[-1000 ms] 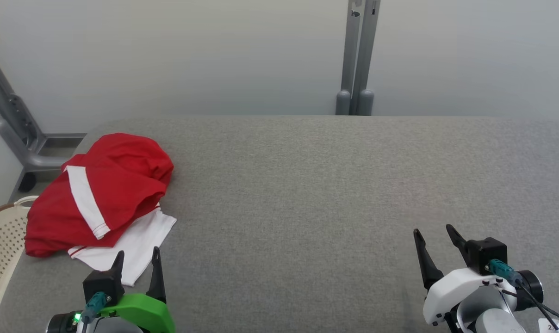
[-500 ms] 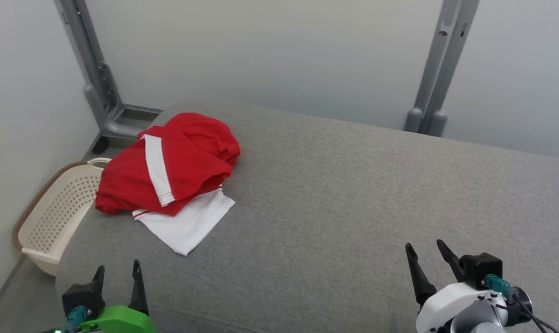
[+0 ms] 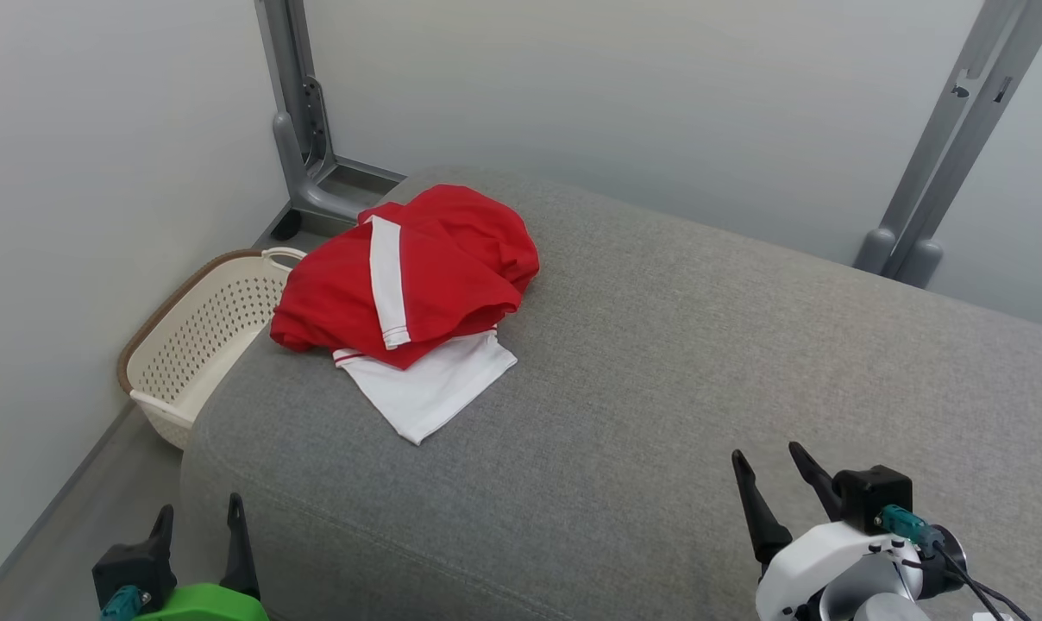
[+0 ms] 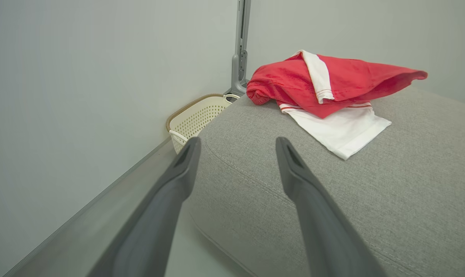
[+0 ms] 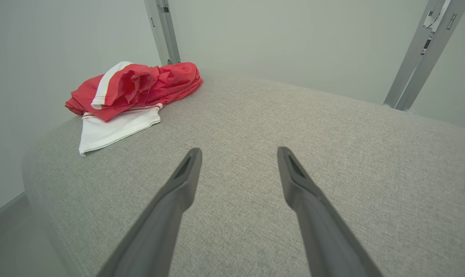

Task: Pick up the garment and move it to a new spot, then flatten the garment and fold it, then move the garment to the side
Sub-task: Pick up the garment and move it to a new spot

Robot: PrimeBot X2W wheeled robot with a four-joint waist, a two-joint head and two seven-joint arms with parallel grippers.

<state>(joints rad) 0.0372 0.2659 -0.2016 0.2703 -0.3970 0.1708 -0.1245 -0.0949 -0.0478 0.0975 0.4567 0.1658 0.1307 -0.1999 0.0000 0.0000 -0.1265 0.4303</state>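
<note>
Plainly, the left fingers (image 3: 238, 552) stand moderately apart and hold nothing, poised off the rounded near-left corner of the bench (image 3: 659, 345); in the left wrist view one of these fingers (image 4: 167, 192) lies over the floor (image 4: 101, 215) and the other over the bench's seamed edge. The right fingers (image 3: 754, 509) are parted about as far, also empty, and hover above bare grey cloth near the bench's front, touching nothing. The garment (image 3: 417, 276) lies crumpled at the far-left corner of the bench, well apart from both pairs of fingers. It is soft red fabric bunched in rounded folds, crossed by a white band with thin red trim, and a flat white panel sticks out from under it toward the front. The bench top is coarse woven grey upholstery with a cushioned, curved rim, and a wide stretch of it lies open between the garment and the right fingers (image 5: 171, 200). Beside the bench's left edge, on the floor, sits a cream perforated basket (image 3: 202, 328) with a brown rim, close under the garment's corner. Grey metal posts (image 3: 301, 112) rise against the pale wall (image 3: 616, 95) behind.
</note>
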